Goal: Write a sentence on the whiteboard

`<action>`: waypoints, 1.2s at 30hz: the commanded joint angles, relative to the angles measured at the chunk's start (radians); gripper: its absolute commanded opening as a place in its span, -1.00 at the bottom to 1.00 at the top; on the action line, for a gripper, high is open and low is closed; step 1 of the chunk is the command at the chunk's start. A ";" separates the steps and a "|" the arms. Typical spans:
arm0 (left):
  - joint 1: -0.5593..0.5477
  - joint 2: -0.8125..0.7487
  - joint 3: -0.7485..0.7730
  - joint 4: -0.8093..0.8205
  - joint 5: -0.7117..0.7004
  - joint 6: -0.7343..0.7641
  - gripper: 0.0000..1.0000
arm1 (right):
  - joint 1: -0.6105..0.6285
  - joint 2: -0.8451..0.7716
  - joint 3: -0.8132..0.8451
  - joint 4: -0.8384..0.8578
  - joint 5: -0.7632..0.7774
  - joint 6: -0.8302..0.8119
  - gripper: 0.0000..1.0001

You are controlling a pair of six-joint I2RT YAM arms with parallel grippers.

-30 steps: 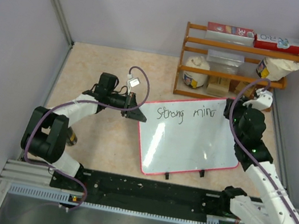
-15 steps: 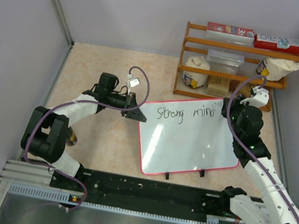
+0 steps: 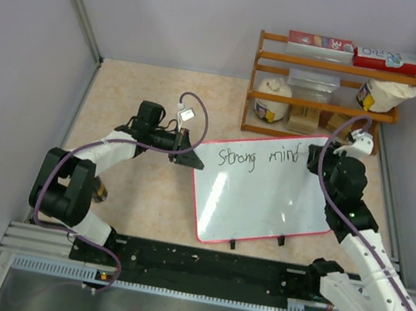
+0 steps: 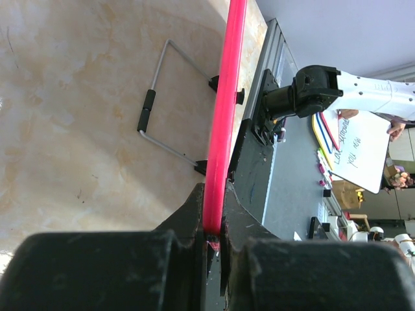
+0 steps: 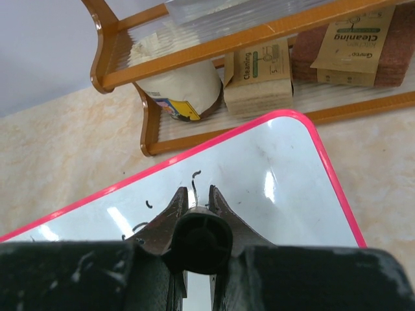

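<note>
Here's the whiteboard [image 3: 260, 205], propped up at a slant on the right half of the bench [image 3: 146, 96]. Its far right corner sits close to the foot of the wooden rack [image 3: 254, 83], which stands in the bench's far right corner. Two small black feet [image 3: 282, 239] poke out along the board's near edge.

The left tool [image 3: 189, 155] reaches in from the left and is clenched on the board's left edge. The wrist view makes it plain: the fingers [image 4: 194, 207] pinch the red frame [image 4: 225, 116], which runs straight away from the left tool [image 4: 213, 220]. A grey wire stand [image 4: 162, 97] shows beside the frame there, over the bench.

The right tool [image 3: 322, 155] hovers at the board's far right corner, jaws closed around a black pen [image 5: 196, 241]. From the wrist camera the pen points forward between the fingertips of the right tool [image 5: 196, 197], at the white surface just inside the corner. A few short black strokes [image 5: 193, 184] lie right ahead of the tips.

The sentence [image 3: 260, 158] runs along the board's far edge in one line of thin black writing: "Strong mind". Its last letters end right beside the right tool. The rest of the board is white and glossy.
</note>
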 commanded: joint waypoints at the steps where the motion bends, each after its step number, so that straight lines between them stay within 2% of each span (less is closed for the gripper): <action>1: -0.049 0.022 -0.035 -0.036 -0.168 0.136 -1.00 | -0.009 -0.036 -0.025 -0.036 -0.017 0.009 -1.00; 28: -0.050 0.018 -0.037 -0.034 -0.168 0.134 -1.00 | -0.009 -0.098 -0.053 -0.082 0.007 -0.007 -1.00; 36: -0.050 0.018 -0.035 -0.036 -0.174 0.134 -1.00 | -0.009 -0.185 0.016 -0.080 -0.037 -0.011 -1.00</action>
